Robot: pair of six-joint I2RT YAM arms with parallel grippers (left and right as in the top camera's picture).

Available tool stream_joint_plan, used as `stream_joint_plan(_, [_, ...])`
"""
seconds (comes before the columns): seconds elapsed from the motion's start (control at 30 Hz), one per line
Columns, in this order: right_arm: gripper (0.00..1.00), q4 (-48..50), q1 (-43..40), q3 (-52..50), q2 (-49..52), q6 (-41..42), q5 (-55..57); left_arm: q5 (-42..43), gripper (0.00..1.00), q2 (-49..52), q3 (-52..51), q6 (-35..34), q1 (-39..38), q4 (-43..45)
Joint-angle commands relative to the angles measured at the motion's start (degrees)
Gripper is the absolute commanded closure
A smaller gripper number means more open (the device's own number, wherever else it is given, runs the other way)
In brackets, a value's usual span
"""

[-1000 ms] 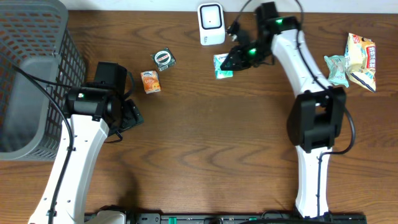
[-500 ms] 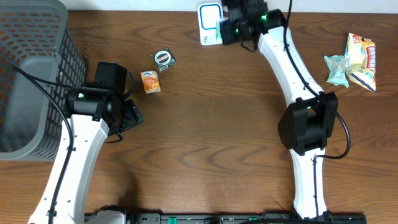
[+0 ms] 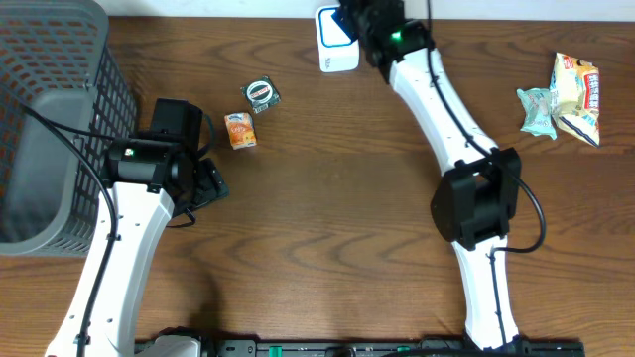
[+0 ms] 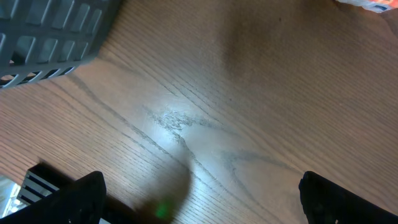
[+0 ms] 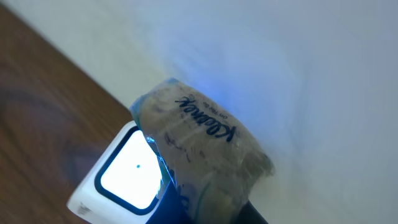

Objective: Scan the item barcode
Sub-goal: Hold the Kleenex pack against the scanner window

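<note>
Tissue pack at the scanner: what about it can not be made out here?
Barcode: right wrist view shows only the brand script on the tissue pack; no barcode faces the camera.
Pack, overhead view: hidden under the right arm at the scanner.
The right fingers, right wrist view: mostly covered by the pack and cut off by the bottom edge.

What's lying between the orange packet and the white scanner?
A small square packet with a round label, nearer the orange packet; the overhead view shows it.
</note>
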Motion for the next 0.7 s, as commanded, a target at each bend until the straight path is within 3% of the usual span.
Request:
stream_joint_plan(0.0, [0.99, 0.1, 0.8, 0.7, 4.1, -15.8, 1.9, -0.5, 0.02, 0.1, -0.2, -0.3, 0.2, -0.2])
stream_joint_plan(0.23, [0.99, 0.1, 1.2, 0.6, 7.1, -29.6, 2.3, -0.5, 0.03, 0.1, -0.2, -0.3, 0.2, -0.2])
stream_joint_plan(0.5, [0.99, -0.8, 1.2, 0.5, 7.3, -36.9, 6.8, -0.5, 0.02, 0.1, -0.2, -0.3, 0.2, -0.2])
stream_joint_plan(0.67, [0.99, -0.7, 1.2, 0.3, 7.3, -37.2, 7.1, -0.5, 0.02, 0.1, -0.2, -0.3, 0.2, -0.2])
